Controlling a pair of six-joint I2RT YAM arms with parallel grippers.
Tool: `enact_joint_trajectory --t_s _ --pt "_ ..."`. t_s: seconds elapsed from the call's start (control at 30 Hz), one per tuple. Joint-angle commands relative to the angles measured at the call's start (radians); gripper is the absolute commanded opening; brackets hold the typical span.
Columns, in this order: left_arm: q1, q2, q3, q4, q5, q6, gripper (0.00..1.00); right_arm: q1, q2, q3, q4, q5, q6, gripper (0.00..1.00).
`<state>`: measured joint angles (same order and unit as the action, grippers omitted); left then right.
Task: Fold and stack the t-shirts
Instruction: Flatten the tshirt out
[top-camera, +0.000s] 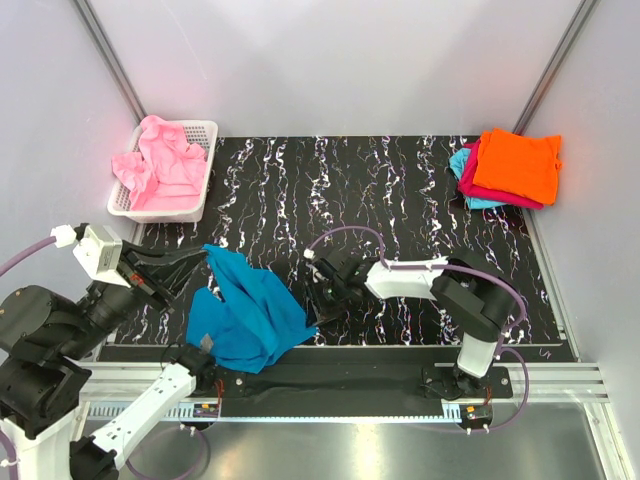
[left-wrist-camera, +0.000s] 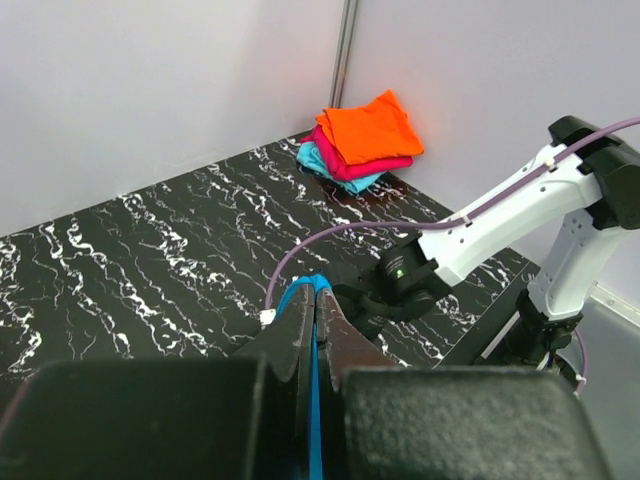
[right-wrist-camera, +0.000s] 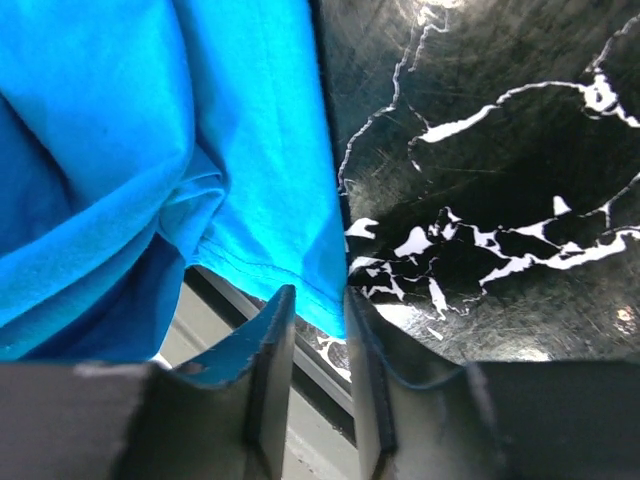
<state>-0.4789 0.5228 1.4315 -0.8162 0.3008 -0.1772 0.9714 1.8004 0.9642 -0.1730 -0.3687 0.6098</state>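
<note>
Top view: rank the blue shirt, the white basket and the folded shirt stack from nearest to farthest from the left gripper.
1. The blue shirt, pinched in the left gripper, front left.
2. The white basket, back left, holding pink shirts.
3. The folded shirt stack, back right corner.

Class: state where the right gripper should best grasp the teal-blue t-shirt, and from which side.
Probably the hemmed corner of the teal-blue t-shirt, approached from the robot's right: it lies as a thin single edge facing the right gripper, while the left gripper holds the opposite end.
</note>
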Motion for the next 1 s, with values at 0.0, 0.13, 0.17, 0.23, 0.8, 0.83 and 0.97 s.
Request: enact_joint_trajectory --t_s 0.0,0.13,0.17,0.23,0.8,0.83,0.97 --pt "-0.001 -0.004 0.001 0.035 -0.040 0.019 0.00 0.026 0.034 -0.032 -0.106 0.082 -0.010 0.31" --pt "-0.001 -0.003 0.007 0.029 -0.045 0.021 0.00 0.047 0.059 0.002 -0.103 0.031 -0.028 0.24" --pt "-0.001 -0.001 0.007 0.031 -0.049 0.021 0.00 0.049 0.063 0.008 -0.105 0.027 -0.033 0.22" --pt "-0.001 -0.004 0.009 0.028 -0.052 0.022 0.00 0.055 0.071 0.021 -0.103 0.010 -0.036 0.18" --pt "-0.001 0.020 0.026 -0.034 -0.388 -0.047 0.00 0.007 -0.397 0.281 -0.667 0.767 -0.114 0.00" --pt "-0.001 0.028 0.029 -0.040 -0.417 -0.071 0.00 -0.026 -0.447 0.327 -0.721 0.792 -0.126 0.00" --pt "-0.001 0.066 0.040 -0.077 -0.561 -0.134 0.00 -0.154 -0.574 0.419 -0.799 0.867 -0.206 0.00"
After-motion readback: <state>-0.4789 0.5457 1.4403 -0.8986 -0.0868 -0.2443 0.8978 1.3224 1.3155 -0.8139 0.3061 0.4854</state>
